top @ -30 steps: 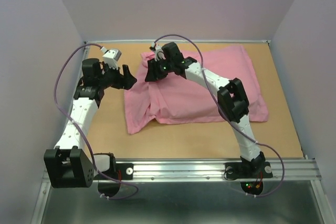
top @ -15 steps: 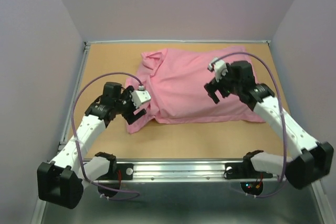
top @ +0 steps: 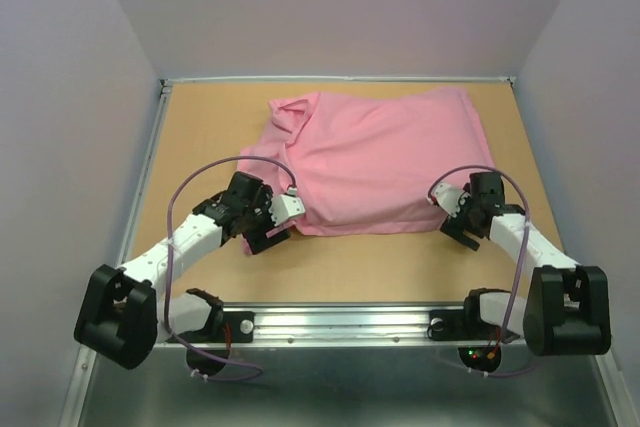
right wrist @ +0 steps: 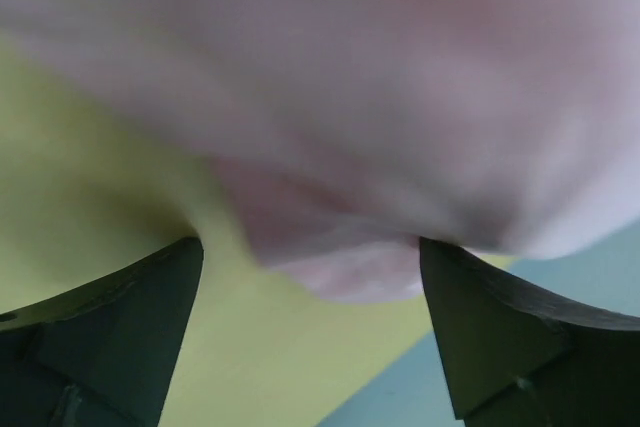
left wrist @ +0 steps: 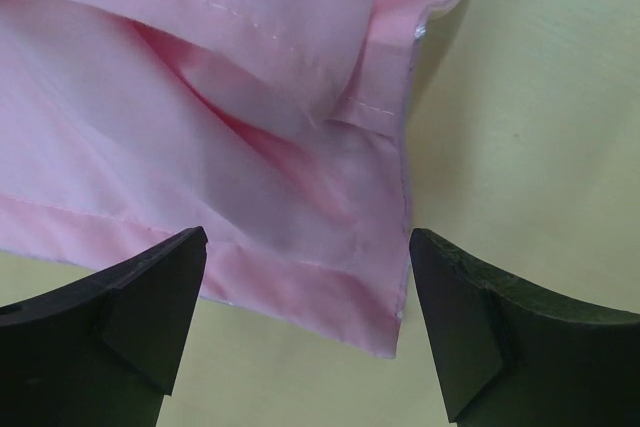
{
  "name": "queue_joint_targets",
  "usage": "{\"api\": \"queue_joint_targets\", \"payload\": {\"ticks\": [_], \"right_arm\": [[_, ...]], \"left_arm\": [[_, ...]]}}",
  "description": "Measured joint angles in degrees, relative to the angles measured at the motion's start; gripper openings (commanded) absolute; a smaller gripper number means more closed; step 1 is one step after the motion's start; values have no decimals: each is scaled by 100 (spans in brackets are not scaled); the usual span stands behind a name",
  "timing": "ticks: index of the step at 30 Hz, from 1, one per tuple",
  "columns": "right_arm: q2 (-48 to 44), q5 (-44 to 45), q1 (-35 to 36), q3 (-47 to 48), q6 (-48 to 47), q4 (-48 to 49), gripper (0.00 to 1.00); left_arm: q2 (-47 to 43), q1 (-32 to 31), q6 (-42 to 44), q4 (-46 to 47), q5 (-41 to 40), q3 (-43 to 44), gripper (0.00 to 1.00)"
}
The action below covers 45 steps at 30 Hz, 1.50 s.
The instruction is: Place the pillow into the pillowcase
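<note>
The pink pillowcase (top: 375, 162) lies bulging on the brown table; the cream pillow is hidden, no part of it shows. My left gripper (top: 268, 232) is open and empty at the pillowcase's near left corner; the left wrist view shows the hemmed, folded corner (left wrist: 300, 207) between my spread fingers (left wrist: 150, 307). My right gripper (top: 452, 219) is open and empty at the near right corner; the right wrist view shows the blurred pink corner (right wrist: 350, 267) just ahead of my fingers (right wrist: 480, 327).
The brown table (top: 380, 267) is walled by pale purple panels on three sides. A metal rail (top: 400, 322) with the arm bases runs along the near edge. Cables loop over both arms.
Both arms have drawn back from the pillowcase's top toward the near edge. The left gripper moved down to the near left corner, the right to the near right corner. The pillowcase stays put.
</note>
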Motion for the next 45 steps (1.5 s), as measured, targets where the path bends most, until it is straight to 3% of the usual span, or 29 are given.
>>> {"api": "queue_joint_targets", "payload": {"ticks": [2,3,6,8,9,10,12,13,21,31,36,45], "right_arm": [[216,286,17,-92,-166,782,83],[339,433,15,-160,-245,1185,71],[737,793,15,-315,-280,2210,53],[1069,1047,15,-328,-251,2824,20],[1239,1113,15,-328,-160,3045,8],[1338,1137,11,-328,-116,3150,0],[1388,1169,9,-328,37,3193,0],[1360,1180,9,-328,85,3209,1],[509,1137,-61,229,632,2640,1],[378,868,-70,2682,1611,1980,1],[319,874,-72,4190,1912,1871,1],[289,903,-87,5685,1996,1827,1]], "left_arm": [[201,-7,-59,162,-131,-48,95],[302,-4,-98,262,-205,-63,93],[608,-7,-190,625,-380,-138,86],[787,-4,-256,883,-501,-203,66],[861,-4,-280,975,-518,-216,55],[883,-4,-306,1064,-557,-219,38],[918,-2,-380,1237,-638,-216,20],[911,11,-422,1298,-678,-214,1],[214,496,-584,1091,-490,402,0],[-267,1281,-896,669,-50,2371,0],[-686,1338,-1405,741,-127,3248,0],[-1266,1335,-2070,1294,-232,3838,0]]}}
